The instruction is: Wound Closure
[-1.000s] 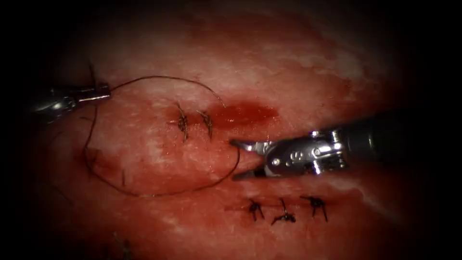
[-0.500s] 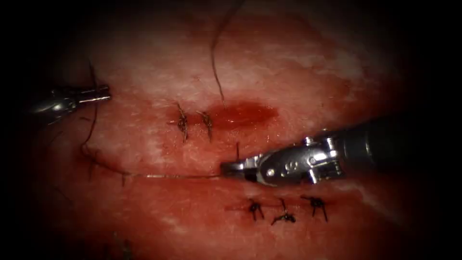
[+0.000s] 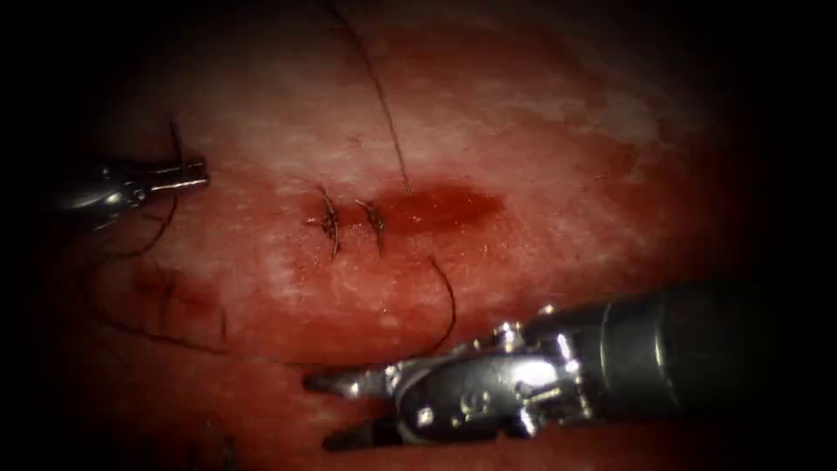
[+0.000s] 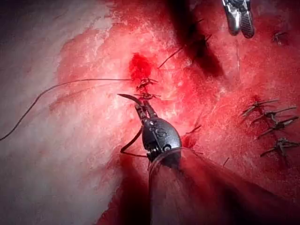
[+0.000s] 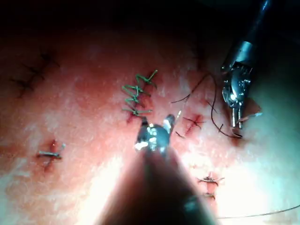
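Left arm's tool [image 4: 138,104], jaws closed on the curved needle [image 4: 127,97] near its middle, beside two stitches [image 4: 145,89] on the tissue [image 4: 93,70]; thread [image 4: 56,89] trails away.

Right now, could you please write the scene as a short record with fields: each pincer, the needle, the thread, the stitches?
left pincer: shut on the needle, seemingly near its middle
right pincer: open, holds nothing
needle: at the left pincer, seemingly clear of the tissue
thread: loose strand running down to the red fluid; a second curl beside the right tool
stitches: two, just left of the red fluid
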You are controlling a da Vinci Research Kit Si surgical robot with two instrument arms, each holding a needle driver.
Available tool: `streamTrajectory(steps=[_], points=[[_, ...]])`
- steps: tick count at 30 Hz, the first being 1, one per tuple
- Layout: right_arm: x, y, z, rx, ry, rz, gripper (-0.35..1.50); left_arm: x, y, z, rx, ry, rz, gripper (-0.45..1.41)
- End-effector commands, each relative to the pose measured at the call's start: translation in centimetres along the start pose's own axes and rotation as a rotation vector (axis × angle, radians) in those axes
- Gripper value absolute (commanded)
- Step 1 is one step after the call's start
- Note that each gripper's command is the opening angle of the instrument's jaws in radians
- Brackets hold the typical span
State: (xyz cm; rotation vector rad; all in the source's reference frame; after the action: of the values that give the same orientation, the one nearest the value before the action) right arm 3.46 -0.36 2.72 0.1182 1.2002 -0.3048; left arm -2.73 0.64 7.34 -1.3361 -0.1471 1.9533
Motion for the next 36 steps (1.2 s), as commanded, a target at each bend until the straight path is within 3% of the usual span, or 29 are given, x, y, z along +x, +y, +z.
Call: streamTrajectory(steps=[1,2,5,14,20,23,27,31,36], points=[[-0.10,-0.01,0.03,-0.007,-0.005,0.003,1.21,-0.09,0.06,0.04,-0.004,-0.003,-0.002,-0.45],[-0.23,0.02,-0.04,-0.028,-0.027,0.006,1.30,-0.09,0.06,0.04,-0.003,-0.003,-0.002,-0.45],[-0.57,0.03,-0.22,-0.060,-0.062,0.011,1.30,-0.11,0.05,0.06,-0.005,-0.005,0.000,-0.45],[-1.15,-0.06,-0.27,-0.069,-0.142,0.004,1.31,-0.14,0.06,0.08,-0.007,-0.006,0.003,-0.45],[-1.21,-0.16,-0.48,-0.047,-0.124,0.047,1.33,-0.15,0.03,0.05,-0.011,-0.006,0.004,-0.40],[-1.17,-0.26,-0.84,-0.003,-0.058,0.114,1.23,-0.16,0.00,0.03,-0.014,-0.007,0.005,-0.40],[-1.19,-0.25,-1.03,-0.022,-0.003,0.130,1.16,-0.16,0.00,0.04,-0.013,-0.006,0.005,-0.40],[-1.30,-0.23,-0.96,-0.033,0.000,0.133,1.21,-0.16,0.01,0.04,-0.012,-0.006,0.005,-0.40],[-1.39,-0.19,-0.65,-0.059,-0.019,0.135,1.25,-0.16,0.01,0.04,-0.011,-0.006,0.005,-0.40]])
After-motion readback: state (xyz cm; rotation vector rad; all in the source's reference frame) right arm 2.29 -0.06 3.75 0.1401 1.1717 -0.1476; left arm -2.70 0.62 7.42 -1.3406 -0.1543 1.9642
